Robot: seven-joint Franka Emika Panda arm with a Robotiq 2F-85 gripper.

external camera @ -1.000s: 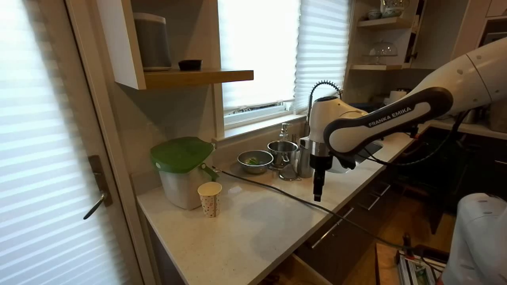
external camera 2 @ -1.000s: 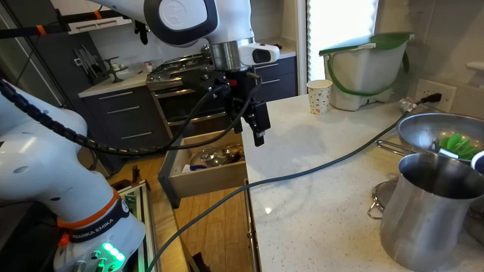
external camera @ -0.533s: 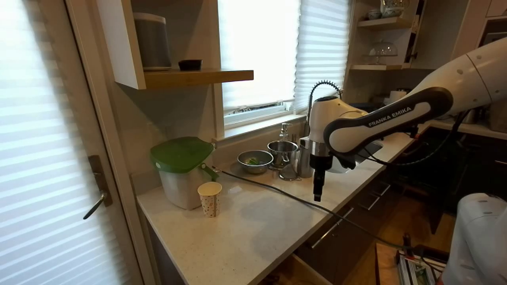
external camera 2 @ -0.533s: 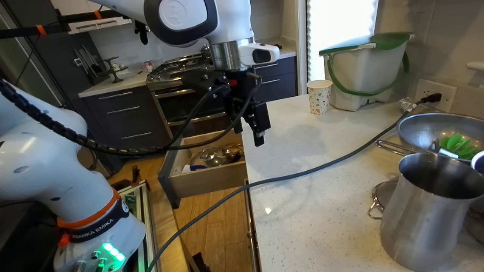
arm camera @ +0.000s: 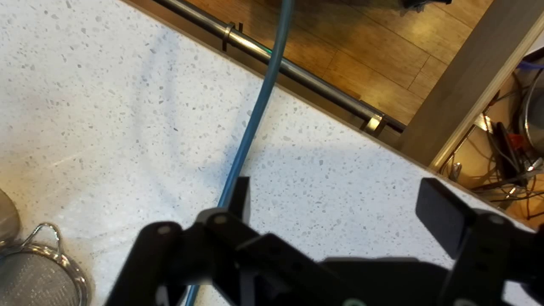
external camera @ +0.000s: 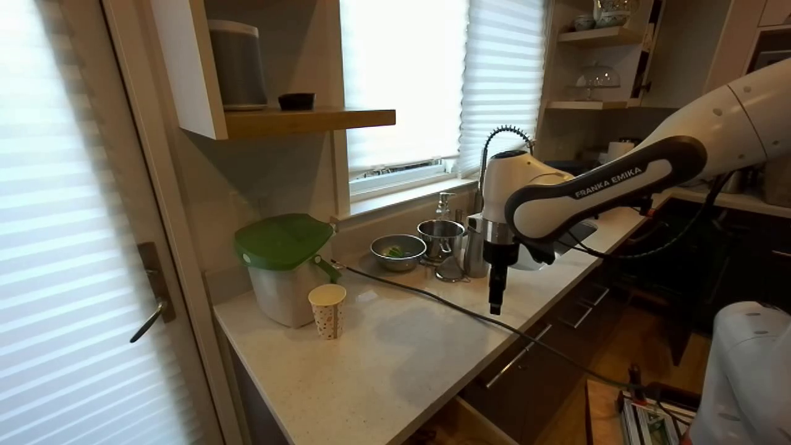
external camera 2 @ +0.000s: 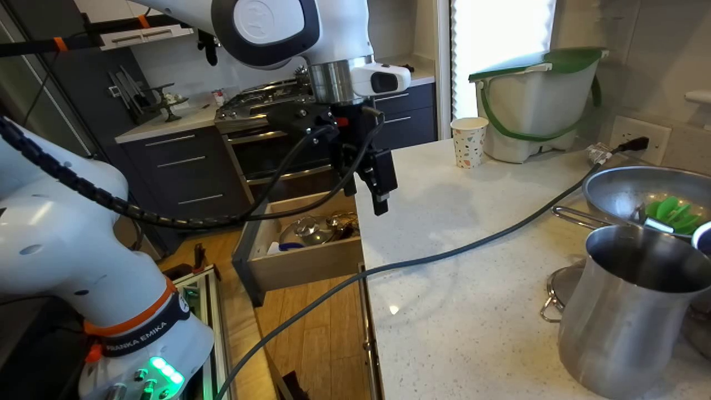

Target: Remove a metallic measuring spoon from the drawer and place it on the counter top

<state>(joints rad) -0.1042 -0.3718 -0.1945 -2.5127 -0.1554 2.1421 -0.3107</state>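
Note:
My gripper [arm camera: 335,191] is open and empty, pointing down above the counter top [arm camera: 127,106] near its front edge. It also shows in both exterior views [external camera: 495,309] [external camera 2: 365,201]. The open drawer [external camera 2: 305,269] holds a jumble of metal things; its side wall shows in the wrist view [arm camera: 463,76], right of my gripper and lower than the counter. A tiny shiny silver piece [arm camera: 455,171] lies just inside the drawer; it may be the metallic measuring spoon, but it is too small to tell. In an exterior view the drawer [external camera: 479,417] shows only in part.
A dark cord [external camera 2: 433,256] [arm camera: 259,110] crosses the counter and passes by my left finger. A steel pitcher [external camera 2: 616,333], a metal bowl [external camera 2: 605,189], a strainer [arm camera: 38,276], a paper cup [external camera 2: 469,143] and a green-lidded bin [external camera 2: 533,111] stand on the counter.

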